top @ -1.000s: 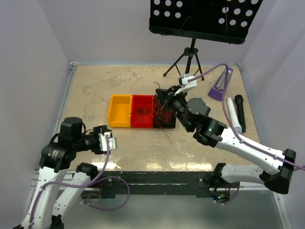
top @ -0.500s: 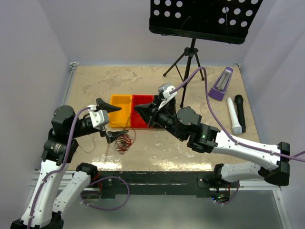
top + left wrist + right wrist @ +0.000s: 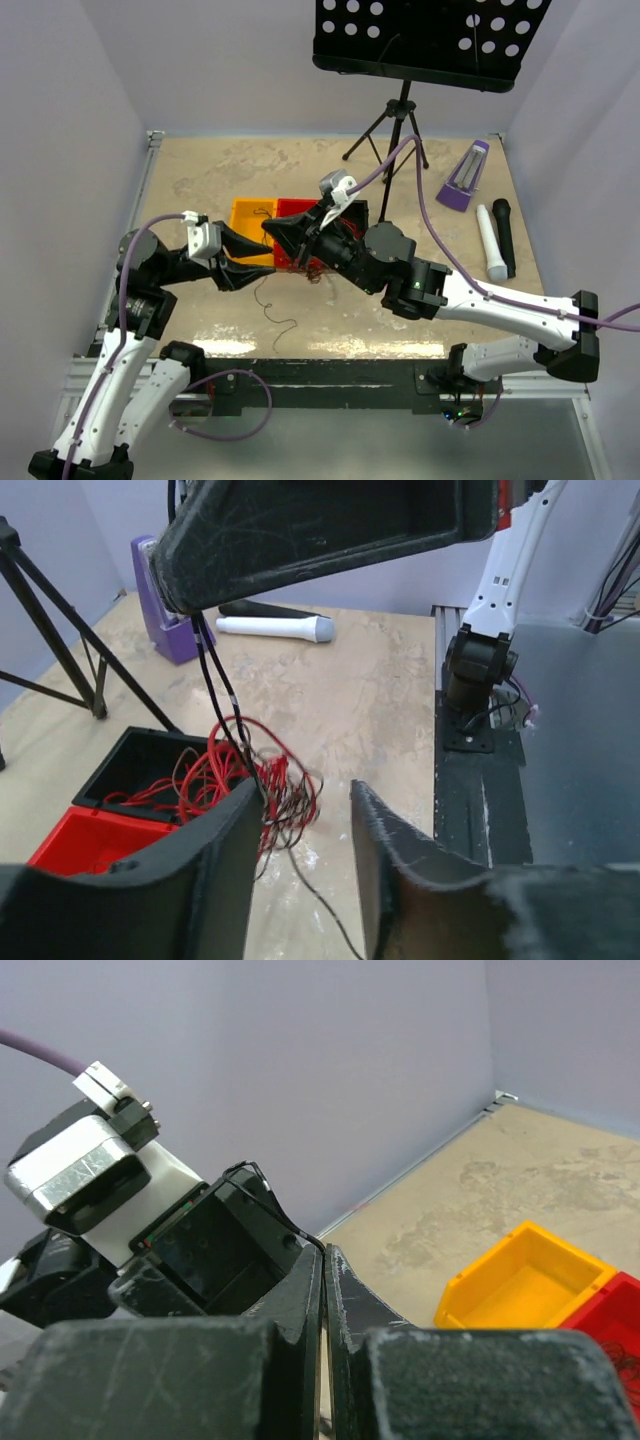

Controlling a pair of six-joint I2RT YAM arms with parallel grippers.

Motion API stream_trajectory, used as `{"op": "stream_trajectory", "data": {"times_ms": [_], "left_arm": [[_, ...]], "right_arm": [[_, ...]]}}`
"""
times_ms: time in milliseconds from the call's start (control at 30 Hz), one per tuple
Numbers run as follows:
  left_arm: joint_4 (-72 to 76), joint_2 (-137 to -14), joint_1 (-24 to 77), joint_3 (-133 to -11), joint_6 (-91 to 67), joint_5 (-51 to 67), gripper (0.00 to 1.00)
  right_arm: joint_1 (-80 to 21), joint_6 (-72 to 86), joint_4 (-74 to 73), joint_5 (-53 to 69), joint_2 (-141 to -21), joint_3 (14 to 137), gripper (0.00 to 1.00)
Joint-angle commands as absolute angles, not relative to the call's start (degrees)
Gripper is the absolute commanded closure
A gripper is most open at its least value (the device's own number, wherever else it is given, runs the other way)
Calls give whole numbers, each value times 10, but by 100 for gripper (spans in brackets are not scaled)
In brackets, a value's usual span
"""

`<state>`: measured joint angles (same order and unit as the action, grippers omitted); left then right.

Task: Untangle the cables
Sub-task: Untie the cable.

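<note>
A tangle of thin red and dark cables (image 3: 308, 266) hangs at the front of the red bin (image 3: 297, 210); in the left wrist view the cables (image 3: 272, 780) spill out of the black bin (image 3: 140, 765). My right gripper (image 3: 268, 228) is shut on dark cable strands (image 3: 212, 670) that run down into the tangle. One strand leaves its tip (image 3: 290, 1222) in the right wrist view, where the right gripper (image 3: 324, 1252) is closed. My left gripper (image 3: 260, 258) is open just below it. Its jaws (image 3: 305, 810) stand apart, with a dark strand beside the left finger.
A loose dark strand (image 3: 275, 312) lies on the table in front. A yellow bin (image 3: 250, 214) stands left of the red bin. A music stand on a tripod (image 3: 398, 125) is at the back; a purple metronome (image 3: 465, 175) and two microphones (image 3: 490, 245) lie at the right.
My left gripper has swung up and right, close under my right gripper. My right gripper has moved left. The tangle now hangs by the red bin instead of lying under the left gripper.
</note>
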<state>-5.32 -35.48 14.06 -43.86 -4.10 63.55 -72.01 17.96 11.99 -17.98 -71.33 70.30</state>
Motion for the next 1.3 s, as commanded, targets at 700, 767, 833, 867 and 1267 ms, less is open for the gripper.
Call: {"op": "stream_trajectory", "data": {"times_ms": [700, 767, 833, 867, 1267], "left_arm": [[181, -355, 144, -374, -263, 643, 98], [178, -353, 144, -365, -256, 649, 100], [168, -352, 144, -358, -244, 652, 100], [165, -352, 144, -354, -236, 655, 100], [151, -356, 144, -331, -213, 653, 100]], "right_arm": [[-730, 176, 176, -163, -744, 792, 100], [-732, 171, 177, -163, -745, 803, 100], [-731, 170, 179, -163, -748, 814, 100], [-732, 170, 180, -162, -749, 820, 100], [-733, 159, 189, -151, -772, 880, 100]]}}
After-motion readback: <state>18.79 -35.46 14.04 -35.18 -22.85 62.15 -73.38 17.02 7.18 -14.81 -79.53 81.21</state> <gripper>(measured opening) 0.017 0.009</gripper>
